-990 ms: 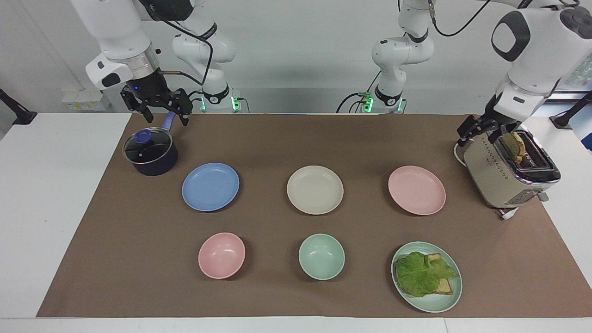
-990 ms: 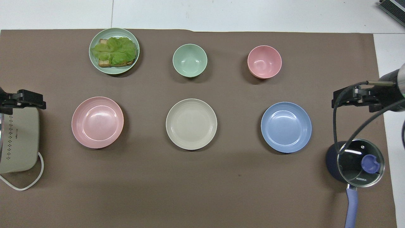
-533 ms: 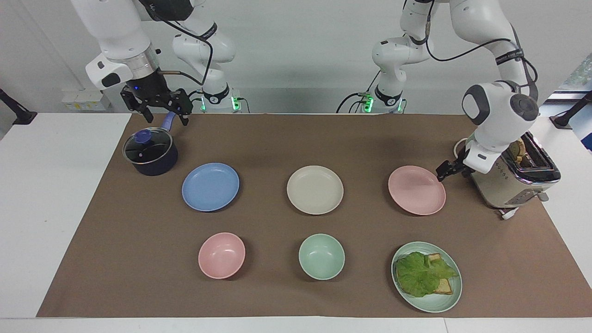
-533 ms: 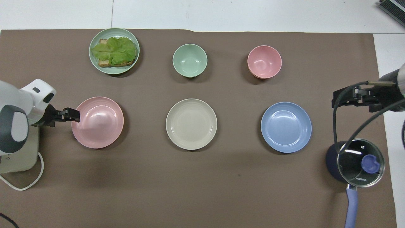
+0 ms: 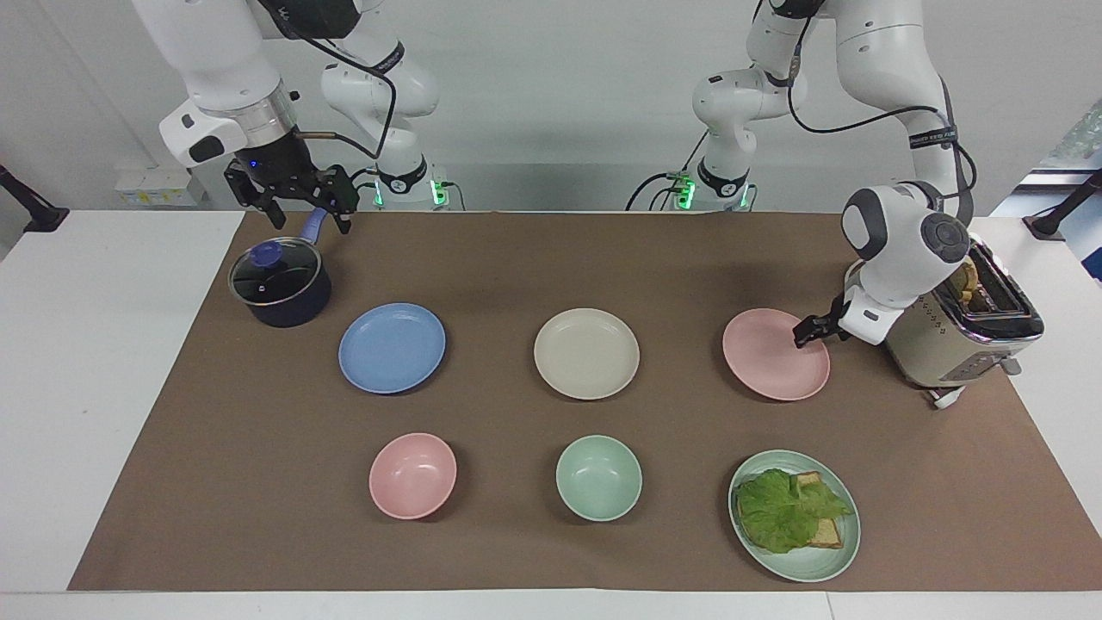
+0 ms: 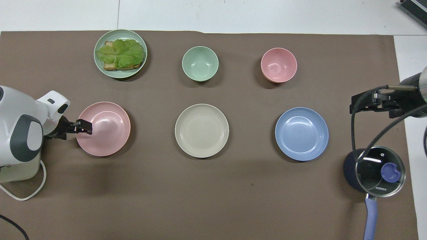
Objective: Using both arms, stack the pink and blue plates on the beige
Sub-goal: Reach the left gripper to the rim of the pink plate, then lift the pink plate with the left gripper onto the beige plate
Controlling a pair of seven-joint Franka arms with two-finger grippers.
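Observation:
Three plates lie in a row across the brown mat: the pink plate (image 5: pixel 770 360) (image 6: pixel 108 131) toward the left arm's end, the beige plate (image 5: pixel 586 353) (image 6: pixel 201 130) in the middle, and the blue plate (image 5: pixel 392 347) (image 6: pixel 302 134) toward the right arm's end. My left gripper (image 5: pixel 807 331) (image 6: pixel 85 126) is open and low at the pink plate's rim, on the toaster's side. The plate rests flat on the mat. I cannot tell whether a finger touches it. My right gripper (image 5: pixel 297 207) (image 6: pixel 365 101) waits open, up in the air on the side of the pot away from its handle.
A toaster (image 5: pixel 943 340) (image 6: pixel 16 163) with bread in it stands just beside the left gripper. A lidded dark pot (image 5: pixel 280 284) (image 6: pixel 377 170) stands beside the blue plate. Farther from the robots are a pink bowl (image 5: pixel 412 475), a mint bowl (image 5: pixel 598 478) and a mint plate (image 5: pixel 814 564) with lettuce and bread.
The left arm came down from over the toaster and brought its gripper to the pink plate's rim, then a little farther over it. The right arm and all the dishes stayed still.

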